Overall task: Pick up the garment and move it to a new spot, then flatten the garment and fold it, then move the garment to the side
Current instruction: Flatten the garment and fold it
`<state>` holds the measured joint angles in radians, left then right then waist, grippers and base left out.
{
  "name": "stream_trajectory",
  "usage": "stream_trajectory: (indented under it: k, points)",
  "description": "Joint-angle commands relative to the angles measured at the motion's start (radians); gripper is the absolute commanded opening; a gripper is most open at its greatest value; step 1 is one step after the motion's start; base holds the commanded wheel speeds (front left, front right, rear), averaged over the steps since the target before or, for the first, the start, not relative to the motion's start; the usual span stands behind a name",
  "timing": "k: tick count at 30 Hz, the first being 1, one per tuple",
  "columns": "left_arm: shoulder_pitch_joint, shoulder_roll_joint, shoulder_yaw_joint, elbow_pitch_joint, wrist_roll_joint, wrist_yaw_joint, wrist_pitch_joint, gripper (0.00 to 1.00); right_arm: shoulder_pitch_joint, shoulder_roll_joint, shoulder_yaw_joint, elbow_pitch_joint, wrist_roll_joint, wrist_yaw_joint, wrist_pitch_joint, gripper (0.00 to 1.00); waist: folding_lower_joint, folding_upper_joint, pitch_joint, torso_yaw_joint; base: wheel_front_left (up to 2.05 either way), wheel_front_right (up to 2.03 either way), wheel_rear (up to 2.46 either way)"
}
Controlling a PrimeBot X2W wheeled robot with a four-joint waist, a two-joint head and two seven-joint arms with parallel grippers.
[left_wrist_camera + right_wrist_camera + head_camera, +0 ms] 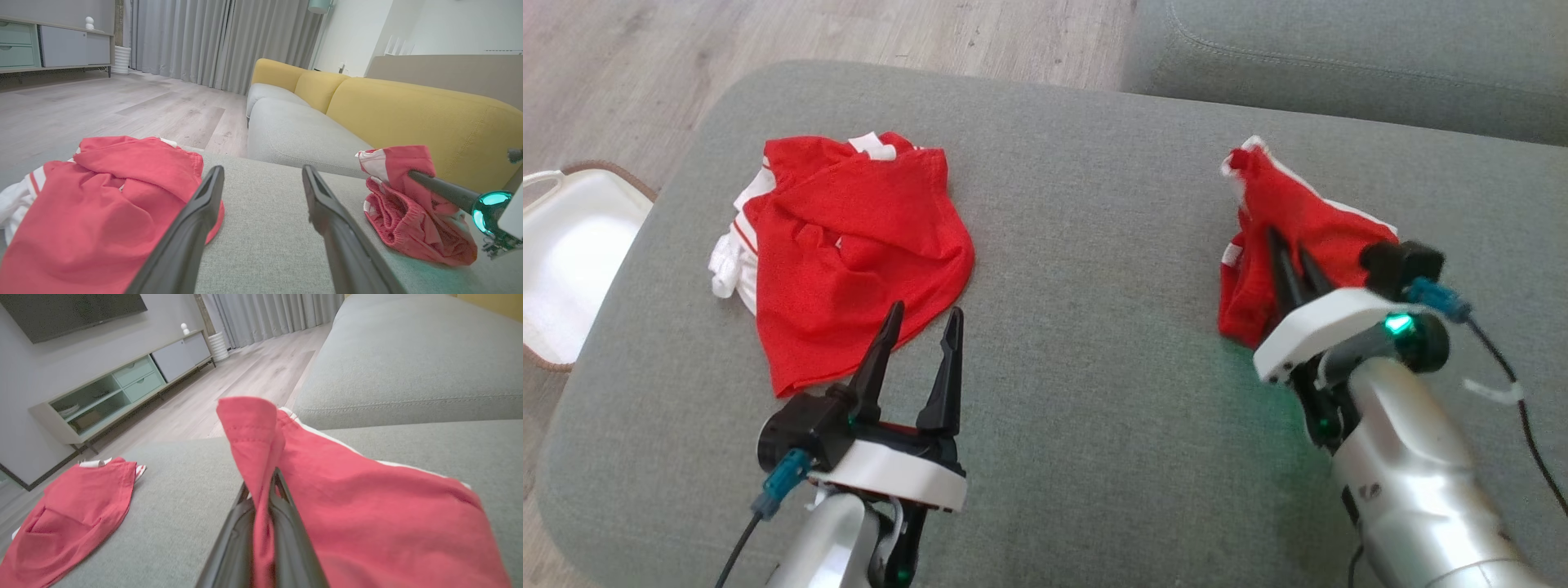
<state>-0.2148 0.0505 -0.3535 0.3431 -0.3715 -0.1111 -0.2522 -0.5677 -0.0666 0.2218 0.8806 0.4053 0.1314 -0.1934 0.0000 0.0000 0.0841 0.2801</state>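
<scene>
A red garment with white trim is bunched on the right of the grey cushion. My right gripper is shut on a fold of it, and that fold stands up as a peak. In the right wrist view the red cloth runs between the closed fingers of that gripper. A second red and white garment lies crumpled on the left. My left gripper is open just over its near edge, holding nothing. The left wrist view shows the open gripper, the left garment and the held garment.
A white basket with a brown rim sits on the wood floor left of the cushion. Another grey seat adjoins at the far right, with a yellow backrest. A low TV cabinet stands across the room.
</scene>
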Motion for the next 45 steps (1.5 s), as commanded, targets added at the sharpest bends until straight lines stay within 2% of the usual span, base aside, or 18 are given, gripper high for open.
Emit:
stream_trajectory:
  k: [1, 4, 5, 6, 9, 12, 17, 22, 26, 29, 33, 41, 45]
  points:
    - [-0.026, 0.006, 0.037, -0.031, -0.006, 0.008, -0.01, 1.0, -0.015, 0.008, 0.03, -0.025, 0.009, -0.001, 0.002, 0.0, 0.0, 0.0, 0.0, -0.002, 0.0, 0.0, 0.0]
    - [-0.027, 0.006, 0.036, -0.032, -0.007, 0.009, -0.01, 1.0, -0.007, -0.003, 0.09, -0.009, 0.005, -0.001, 0.022, 0.0, 0.0, 0.0, 0.0, -0.005, 0.0, 0.0, 0.0]
    - [-0.028, 0.006, 0.035, -0.033, -0.007, 0.009, -0.01, 1.0, -0.004, -0.01, 0.118, -0.004, -0.006, -0.001, 0.026, 0.44, 0.0, 0.0, 0.0, -0.007, 0.0, 0.0, 0.0]
    - [-0.028, 0.007, 0.035, -0.033, -0.008, 0.009, -0.01, 1.0, -0.001, -0.014, 0.139, 0.006, -0.013, -0.001, 0.035, 1.0, 0.0, 0.0, -0.001, -0.009, 0.0, 0.0, 0.0]
    - [-0.027, 0.009, 0.037, -0.031, -0.011, 0.01, -0.01, 1.0, 0.015, -0.015, 0.209, 0.03, -0.014, -0.001, 0.083, 1.0, 0.0, 0.0, -0.006, -0.019, 0.0, 0.0, 0.0]
    - [-0.023, 0.014, 0.041, -0.027, -0.016, 0.012, -0.009, 1.0, 0.041, -0.011, 0.273, 0.033, 0.041, -0.001, 0.156, 1.0, 0.0, 0.0, -0.02, -0.036, 0.0, 0.0, 0.0]
    - [-0.021, 0.022, 0.044, -0.024, -0.02, 0.017, -0.009, 1.0, 0.07, -0.029, 0.349, -0.046, 0.147, -0.001, 0.185, 1.0, 0.0, 0.0, -0.044, -0.078, 0.0, 0.0, 0.0]
    - [-0.019, 0.031, 0.052, -0.03, -0.022, 0.023, -0.009, 1.0, 0.094, -0.072, 0.4, -0.168, 0.201, -0.001, 0.151, 1.0, 0.0, 0.0, -0.063, -0.131, 0.0, 0.0, 0.0]
    - [-0.015, 0.038, 0.064, -0.04, -0.026, 0.03, -0.009, 1.0, 0.111, -0.11, 0.396, -0.265, 0.214, -0.001, 0.101, 1.0, 0.0, 0.0, -0.071, -0.179, 0.0, 0.0, 0.0]
    - [-0.014, 0.04, 0.073, -0.052, -0.027, 0.033, -0.009, 1.0, 0.124, -0.144, 0.367, -0.316, 0.161, -0.001, 0.046, 1.0, 0.0, 0.0, -0.074, -0.213, 0.0, 0.0, 0.0]
    - [-0.012, 0.038, 0.091, -0.068, -0.024, 0.039, -0.009, 1.0, 0.161, -0.149, 0.249, -0.356, 0.064, -0.001, -0.025, 1.0, 0.0, 0.0, -0.073, -0.249, 0.0, 0.0, 0.0]
    - [0.022, 0.027, 0.122, -0.088, 0.03, 0.041, -0.009, 1.0, 0.314, -0.052, -0.036, -0.476, -0.217, -0.001, -0.066, 1.0, 0.0, 0.0, -0.069, -0.279, 0.0, 0.0, 0.0]
    - [0.044, 0.018, 0.143, -0.091, 0.042, 0.039, -0.009, 1.0, 0.371, -0.012, -0.095, -0.524, -0.273, -0.001, -0.068, 1.0, 0.0, 0.0, -0.071, -0.279, 0.0, 0.0, 0.0]
